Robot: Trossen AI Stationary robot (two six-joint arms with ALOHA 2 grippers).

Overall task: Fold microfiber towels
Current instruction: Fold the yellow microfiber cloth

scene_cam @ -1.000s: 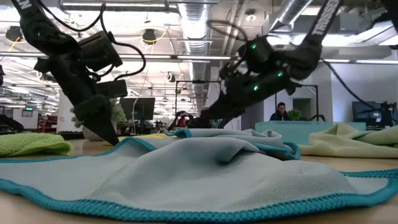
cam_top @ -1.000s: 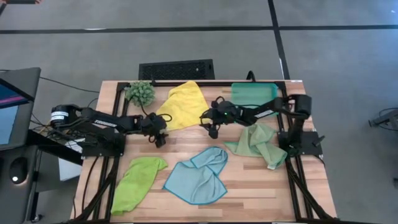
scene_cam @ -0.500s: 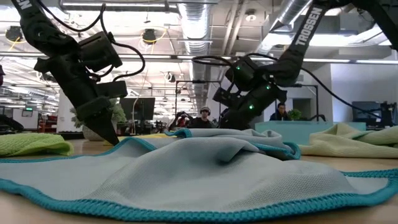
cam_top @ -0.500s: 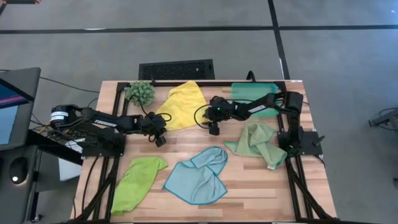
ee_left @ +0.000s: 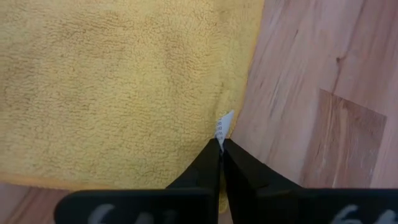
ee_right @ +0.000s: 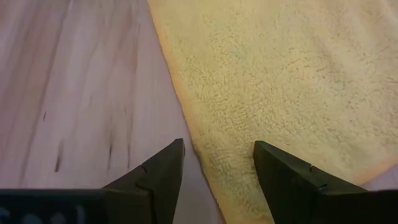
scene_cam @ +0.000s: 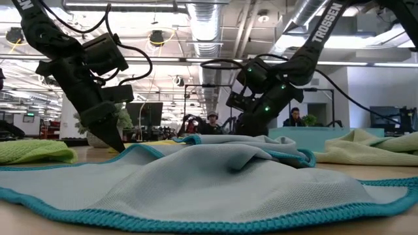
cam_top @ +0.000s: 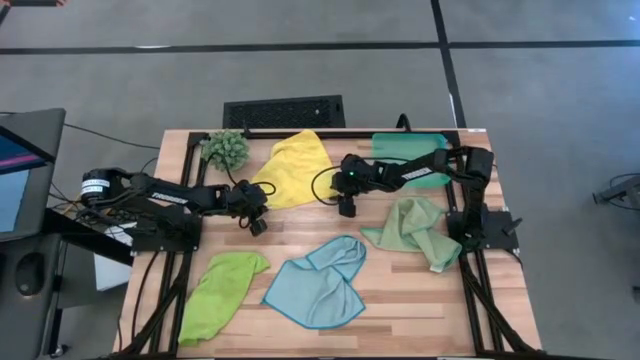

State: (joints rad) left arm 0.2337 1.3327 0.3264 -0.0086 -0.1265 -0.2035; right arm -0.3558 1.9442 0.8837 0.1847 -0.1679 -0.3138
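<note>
Wooden table [cam_top: 400, 290], yellow towel [cam_top: 292, 165] between pincers

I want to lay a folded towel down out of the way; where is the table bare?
Bare wood shows between the yellow towel and the light blue towel, and along the front right below the sage towel. The back edge is crowded: plant, yellow towel, teal tray, both arms.

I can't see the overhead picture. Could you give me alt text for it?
Two dark robot arms reach inward over a wooden table, the left gripper and right gripper at opposite edges of a yellow towel. Lime green, light blue and sage green towels lie nearer the front.
</note>
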